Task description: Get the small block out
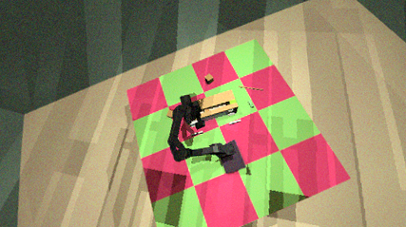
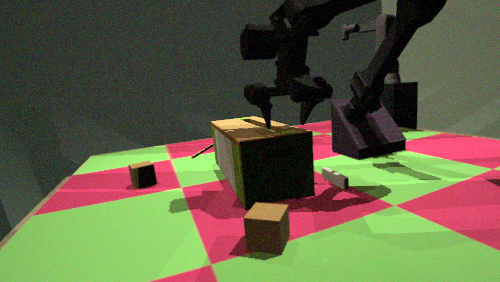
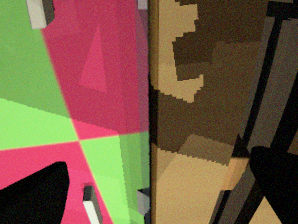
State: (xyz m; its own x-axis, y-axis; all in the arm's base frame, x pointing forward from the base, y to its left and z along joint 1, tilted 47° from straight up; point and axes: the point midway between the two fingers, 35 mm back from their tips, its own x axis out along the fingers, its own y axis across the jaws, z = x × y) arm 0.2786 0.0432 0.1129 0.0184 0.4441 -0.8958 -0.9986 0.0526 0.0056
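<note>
With the jaws spread and empty above the box (image 2: 265,160), one finger (image 2: 266,112) at its top slot, nudge gently toward the open end; the block inside the box is hidden.

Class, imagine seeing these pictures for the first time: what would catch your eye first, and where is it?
The pink-and-green checked mat covering the table strikes first. At its middle stands a wooden box, with the dark arm's open gripper hanging empty right over its top. Two small brown blocks lie on the mat, one in front of the box, another off to the side.
</note>
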